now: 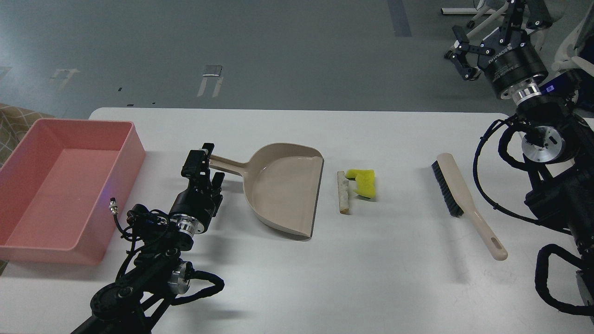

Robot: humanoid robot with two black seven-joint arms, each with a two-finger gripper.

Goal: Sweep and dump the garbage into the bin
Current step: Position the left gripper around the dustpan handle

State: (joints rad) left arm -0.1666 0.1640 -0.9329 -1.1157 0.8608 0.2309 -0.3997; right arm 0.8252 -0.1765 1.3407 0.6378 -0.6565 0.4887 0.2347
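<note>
Looks like the grab-the-tools stage. Left gripper [203,155] sits at the dustpan [283,185] handle tip, centre-left; can't tell if it's clamped. Right gripper [461,58], upper right, is spread wide and empty, so it needs the brush [464,202]. Garbage [357,183] sits mid-frame, bin [132,153] far left.

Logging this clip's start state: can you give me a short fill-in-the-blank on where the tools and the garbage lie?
1. The yellow scrap and off-white stick lie between the brush and the ____.
2. The pink bin holds ____ scraps.
3. The left gripper is at the dustpan's ____.
4. The right gripper is raised, and the brush lies ____ on the table.

Missing words: dustpan; no; handle; untouched
</note>
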